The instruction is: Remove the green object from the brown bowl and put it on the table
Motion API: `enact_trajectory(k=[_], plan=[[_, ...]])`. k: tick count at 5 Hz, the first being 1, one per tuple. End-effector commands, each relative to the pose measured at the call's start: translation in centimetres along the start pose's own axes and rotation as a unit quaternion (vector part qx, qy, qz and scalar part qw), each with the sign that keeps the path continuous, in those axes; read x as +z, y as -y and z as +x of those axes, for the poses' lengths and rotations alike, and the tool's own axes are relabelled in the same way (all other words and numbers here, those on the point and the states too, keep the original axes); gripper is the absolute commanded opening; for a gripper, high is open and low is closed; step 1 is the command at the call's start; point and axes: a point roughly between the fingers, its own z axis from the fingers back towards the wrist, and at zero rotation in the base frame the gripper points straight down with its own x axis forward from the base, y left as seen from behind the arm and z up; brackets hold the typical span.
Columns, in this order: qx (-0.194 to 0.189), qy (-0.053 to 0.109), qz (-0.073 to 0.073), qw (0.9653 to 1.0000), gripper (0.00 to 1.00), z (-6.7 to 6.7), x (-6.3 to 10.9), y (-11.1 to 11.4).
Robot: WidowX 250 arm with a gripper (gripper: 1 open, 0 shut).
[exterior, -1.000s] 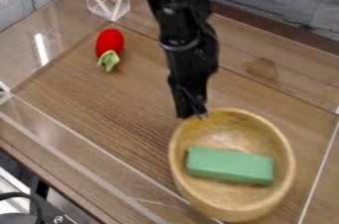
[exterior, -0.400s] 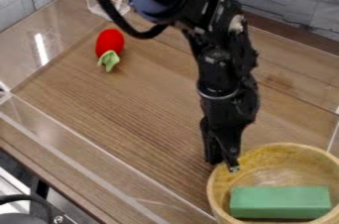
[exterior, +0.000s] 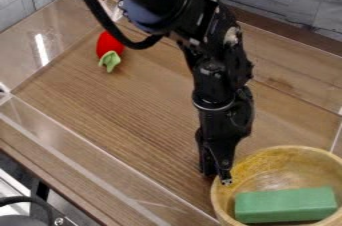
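A brown wood-grain counter [exterior: 120, 110] is filling most of the frame, edged by low clear acrylic walls [exterior: 80, 160] that are catching pale reflections along the left and lower sides. Behind it, at the upper right, a grey stone-patterned wall is showing. A round, light-brown wooden bowl [exterior: 254, 162] with a thick rim and visible grain is sitting at the lower right corner, partly cut off by the frame. The flat, rectangular green object [exterior: 283, 206] is lying inside it, toward the bottom edge. The black jointed arm is reaching down from the upper left, its fingers [exterior: 219, 168] pressed together, empty, pointing down at the bowl's left rim. A red strawberry-like toy [exterior: 110, 46] is resting at the upper left.
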Motion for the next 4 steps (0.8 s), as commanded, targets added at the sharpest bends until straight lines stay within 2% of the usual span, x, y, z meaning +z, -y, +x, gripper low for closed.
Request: enact_trajectory(k=[1, 2, 4], plan=[[-0.022, 0.009, 0.003, 0.9997, 0.00, -0.41, 0.36, -0.90], [-0.036, 0.006, 0.001, 0.9993, 1.00, -1.01, 0.13, -1.80], [0.033, 0.013, 0.006, 0.9994, 1.00, -0.32, 0.23, -1.49]])
